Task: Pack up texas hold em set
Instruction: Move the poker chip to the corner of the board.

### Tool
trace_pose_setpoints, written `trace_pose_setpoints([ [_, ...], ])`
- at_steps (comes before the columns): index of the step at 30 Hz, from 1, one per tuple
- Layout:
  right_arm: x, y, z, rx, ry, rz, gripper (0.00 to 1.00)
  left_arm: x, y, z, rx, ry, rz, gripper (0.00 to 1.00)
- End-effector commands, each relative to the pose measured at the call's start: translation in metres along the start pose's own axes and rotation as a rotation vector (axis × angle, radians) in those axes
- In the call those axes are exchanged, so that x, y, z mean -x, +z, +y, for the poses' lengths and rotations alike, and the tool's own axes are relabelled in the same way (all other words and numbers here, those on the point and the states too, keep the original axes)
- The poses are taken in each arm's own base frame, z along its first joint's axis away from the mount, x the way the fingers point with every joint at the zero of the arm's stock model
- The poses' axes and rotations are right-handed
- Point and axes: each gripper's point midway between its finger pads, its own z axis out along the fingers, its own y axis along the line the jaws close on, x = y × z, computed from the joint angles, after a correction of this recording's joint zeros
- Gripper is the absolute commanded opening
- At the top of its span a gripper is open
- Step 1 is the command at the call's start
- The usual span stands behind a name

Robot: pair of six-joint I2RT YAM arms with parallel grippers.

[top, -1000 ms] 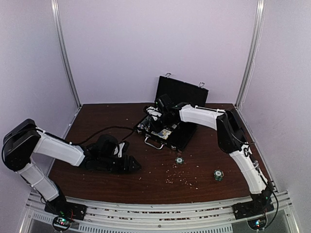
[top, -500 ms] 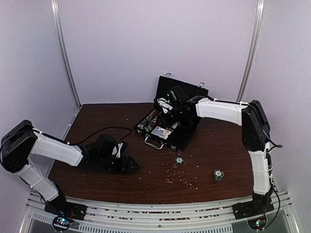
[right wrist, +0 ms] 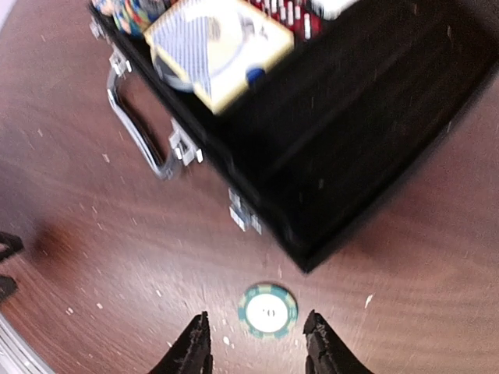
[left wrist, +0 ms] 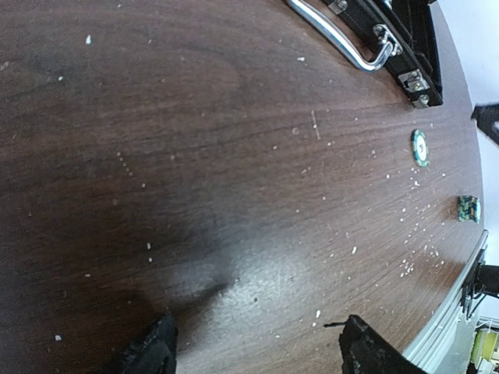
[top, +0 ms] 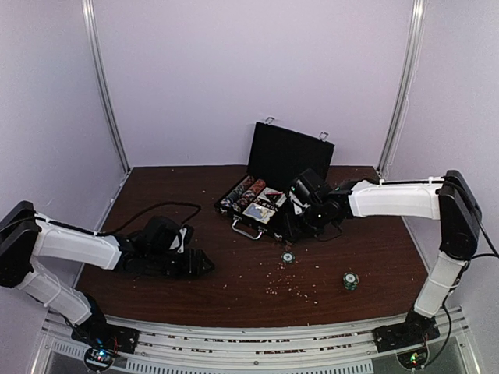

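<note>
The black case [top: 300, 220] lies open at the back of the table with its lid [top: 290, 152] upright. Rows of striped chips [top: 242, 193] and a card deck [top: 267, 204] sit inside. One green chip [top: 288, 257] lies flat on the wood in front of the case, and a short chip stack [top: 351, 280] stands further right. My right gripper [right wrist: 257, 348] is open just above the table, and the green chip [right wrist: 267, 311] lies just ahead of its fingertips, untouched. My left gripper [left wrist: 261, 351] is open and empty over bare wood, far left of the chips.
Pale crumbs are scattered over the dark wooden table [top: 156, 195]. The case's silver handle [right wrist: 136, 128] and a latch [right wrist: 243, 210] face the near side. A black cable [top: 168, 209] runs across the table behind the left arm. Walls close in the back and both sides.
My right arm has pulled back out of the case, swung to its near right corner, and its jaws have opened. The left gripper slid slightly left.
</note>
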Motion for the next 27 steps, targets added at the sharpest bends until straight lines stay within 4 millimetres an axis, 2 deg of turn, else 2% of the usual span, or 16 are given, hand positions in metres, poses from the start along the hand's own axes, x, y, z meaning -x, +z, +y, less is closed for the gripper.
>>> trace_pose_setpoints([
  [1, -0.024, 0.003, -0.002, -0.092, 0.032, 0.030, 0.43, 0.001, -0.003, 0.006, 0.016, -0.019, -0.019, 0.74],
  [4, -0.036, 0.013, 0.001, -0.114, 0.018, 0.056, 0.44, -0.001, -0.003, 0.008, 0.019, -0.022, -0.013, 0.75],
  [9, -0.038, 0.024, 0.005, -0.120, -0.001, 0.065, 0.46, -0.003, -0.005, 0.010, 0.020, -0.024, -0.012, 0.76],
  [18, -0.048, 0.042, -0.006, -0.197, -0.023, 0.095, 0.52, -0.008, -0.005, 0.011, 0.012, -0.023, 0.002, 0.78],
  [27, -0.056, 0.058, -0.002, -0.167, -0.004, 0.123, 0.54, -0.011, -0.003, 0.011, 0.008, -0.015, 0.016, 0.79],
])
